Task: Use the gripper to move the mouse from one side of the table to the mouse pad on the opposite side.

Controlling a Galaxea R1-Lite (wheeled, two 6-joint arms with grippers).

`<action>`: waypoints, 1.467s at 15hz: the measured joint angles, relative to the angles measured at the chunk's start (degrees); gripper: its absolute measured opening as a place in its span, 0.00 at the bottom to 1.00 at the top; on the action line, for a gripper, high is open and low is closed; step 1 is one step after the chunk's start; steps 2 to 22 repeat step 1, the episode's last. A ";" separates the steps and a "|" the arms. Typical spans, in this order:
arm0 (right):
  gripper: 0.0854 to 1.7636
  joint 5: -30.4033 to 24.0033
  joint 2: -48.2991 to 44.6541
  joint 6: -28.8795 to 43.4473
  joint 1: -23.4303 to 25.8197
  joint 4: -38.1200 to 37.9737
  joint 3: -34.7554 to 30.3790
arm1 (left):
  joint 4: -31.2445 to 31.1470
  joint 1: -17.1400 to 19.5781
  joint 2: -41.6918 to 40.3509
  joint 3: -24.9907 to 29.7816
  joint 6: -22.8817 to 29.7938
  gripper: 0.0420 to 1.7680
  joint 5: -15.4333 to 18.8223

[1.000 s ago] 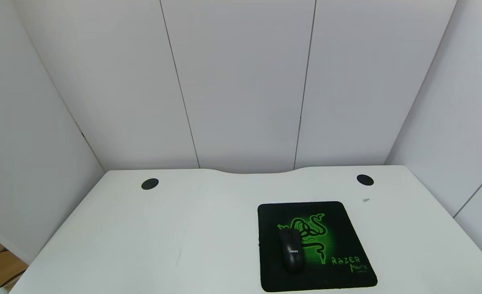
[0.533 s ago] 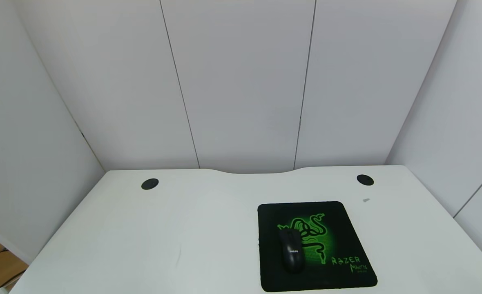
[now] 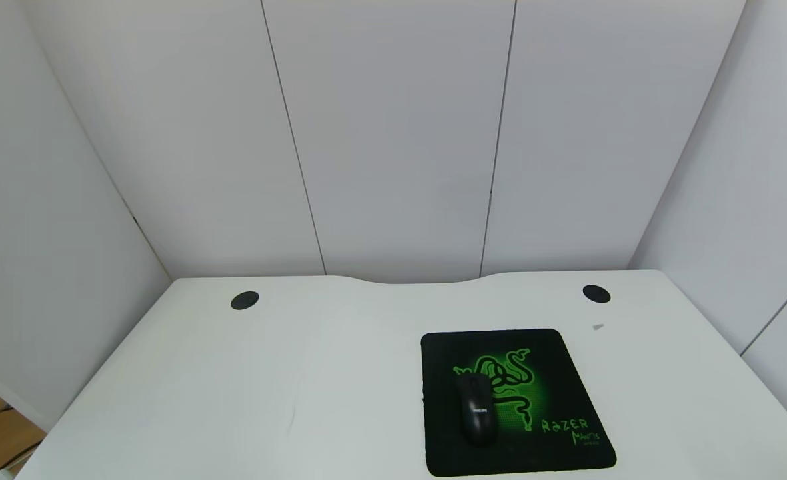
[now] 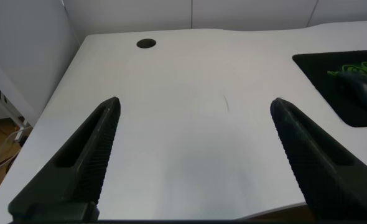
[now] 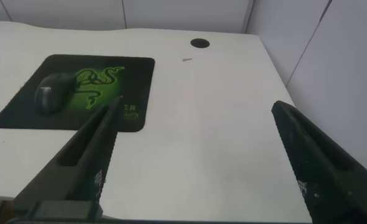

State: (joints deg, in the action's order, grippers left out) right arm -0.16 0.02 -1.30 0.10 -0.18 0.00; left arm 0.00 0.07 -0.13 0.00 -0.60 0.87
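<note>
Left gripper (image 4: pixel 193 158) and right gripper (image 5: pixel 193 162): jaws standing spread wide, pinching nothing, hanging back from the mouse pad (image 3: pixel 515 400) at the near bench (image 3: pixel 267 387) edge. Nothing on the table shifting over the last second; task reading as complete. Mouse (image 3: pixel 477 417): glossy black oval, lying on the mouse pad's left half, overlapping the green logo, untouched.
</note>
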 joint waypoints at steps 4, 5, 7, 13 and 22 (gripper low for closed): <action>0.97 0.02 0.00 0.02 0.00 0.00 0.00 | 0.00 0.00 0.00 0.00 0.00 0.97 0.00; 0.97 0.02 0.00 0.02 0.00 0.00 0.00 | 0.00 0.00 0.00 0.00 0.00 0.97 0.00; 0.97 0.02 0.00 0.02 0.00 0.00 0.00 | 0.00 0.00 0.00 0.00 0.00 0.97 0.00; 0.97 0.02 0.00 0.02 0.00 0.00 0.00 | 0.00 0.00 0.00 0.00 0.00 0.97 0.00; 0.97 0.02 0.00 0.02 0.00 0.00 0.00 | 0.00 0.00 0.00 0.00 0.00 0.97 0.00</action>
